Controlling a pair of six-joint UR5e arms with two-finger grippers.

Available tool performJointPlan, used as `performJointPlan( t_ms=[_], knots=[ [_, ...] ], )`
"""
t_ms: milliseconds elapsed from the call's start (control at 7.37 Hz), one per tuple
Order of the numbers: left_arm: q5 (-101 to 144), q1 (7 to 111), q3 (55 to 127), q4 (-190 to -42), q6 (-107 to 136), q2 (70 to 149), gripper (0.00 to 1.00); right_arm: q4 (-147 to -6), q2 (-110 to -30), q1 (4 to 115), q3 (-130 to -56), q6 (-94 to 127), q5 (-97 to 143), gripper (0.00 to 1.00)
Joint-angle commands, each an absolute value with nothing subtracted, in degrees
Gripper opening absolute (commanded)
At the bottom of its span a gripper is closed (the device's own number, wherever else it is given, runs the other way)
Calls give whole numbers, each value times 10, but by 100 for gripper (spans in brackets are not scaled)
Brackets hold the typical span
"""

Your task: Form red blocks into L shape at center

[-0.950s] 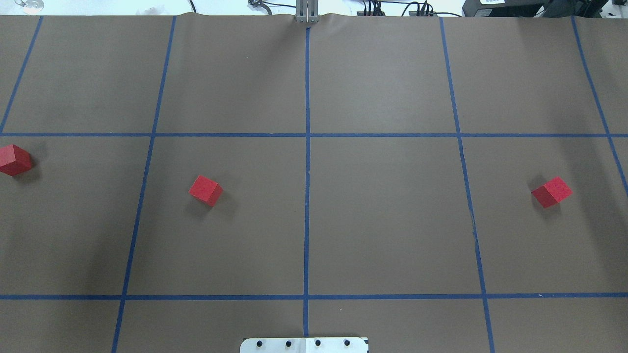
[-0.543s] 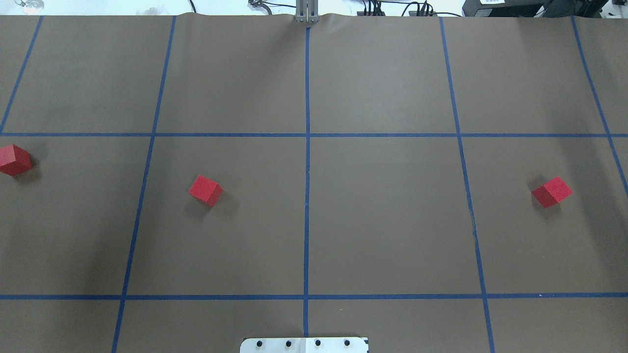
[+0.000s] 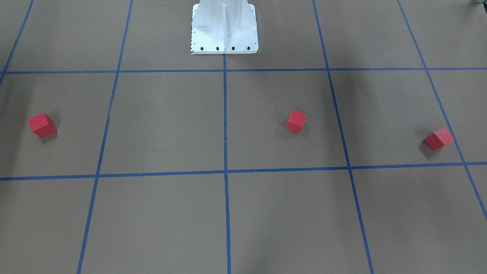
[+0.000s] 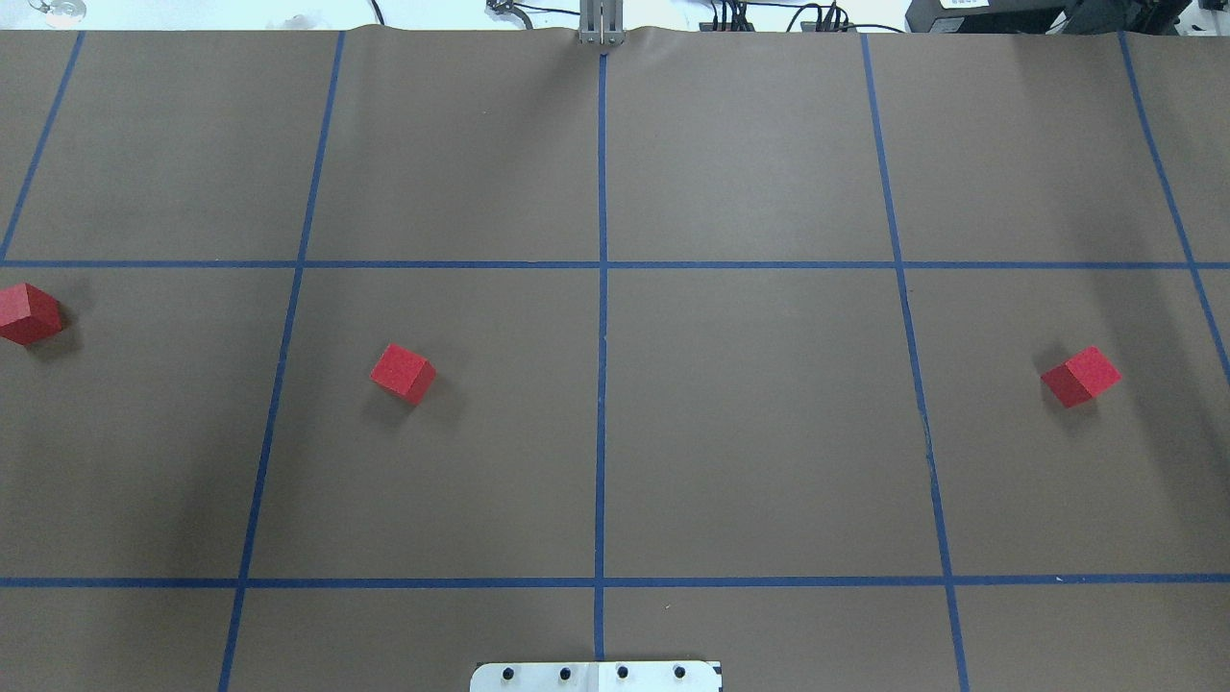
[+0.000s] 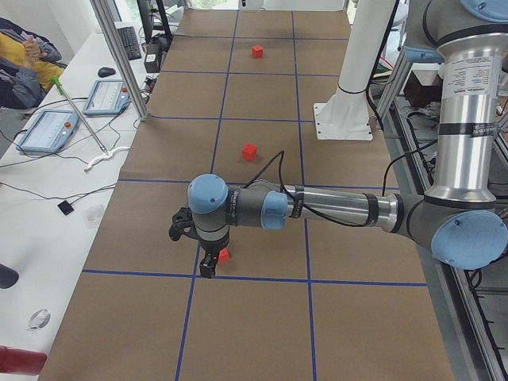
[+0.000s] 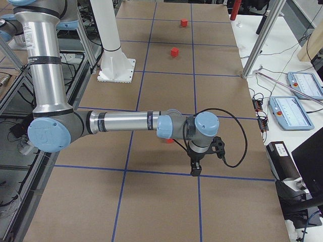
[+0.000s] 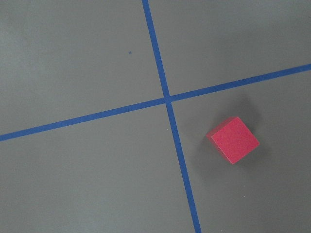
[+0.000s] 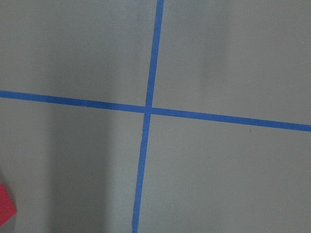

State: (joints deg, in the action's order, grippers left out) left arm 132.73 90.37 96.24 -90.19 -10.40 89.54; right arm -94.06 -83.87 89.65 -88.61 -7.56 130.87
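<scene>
Three red blocks [image 4: 403,373] sit well apart on the brown surface [image 4: 759,423], none touching another, all in the grid row crossed by the center line [image 4: 602,384]. The L is not yet formed.

The nearest block [image 3: 296,121] is robot-left of the center line, in the square bordering it, clear of the tape. The second block [image 4: 29,314] is farther robot-left of that line, one square beyond, cut by the overhead view's edge. The third block [image 4: 1081,376] is robot-right of the line, in the second square out.

The left arm [image 5: 333,208] hangs high near the second block, with the left jaws pointing down. Whether they are spread or pressed together, cannot tell. The left wrist view shows that block near a tape crossing [image 7: 167,100], off the tape.

The right arm [image 6: 126,121] stretches out robot-right of the center line, with the right jaws pointing down near the third block, which is mostly hidden behind the wrist. Their state, cannot tell. The right wrist view catches only a red corner [image 8: 6,204] at its lower-left edge.

The white base plate [image 4: 596,676] sits on the center line at the robot's edge.
</scene>
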Motion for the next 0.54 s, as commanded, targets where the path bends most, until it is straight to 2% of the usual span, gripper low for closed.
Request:
performJointPlan(
  t_ms=[0,407],
  knots=[
    [1323,904,956,-939,-105,901,100,-824,-840,896,-885,-68,1310,99],
    [1324,904,960,-1012,-104,922,100,-799,-830,842,-949,-9,1312,99]
  ],
)
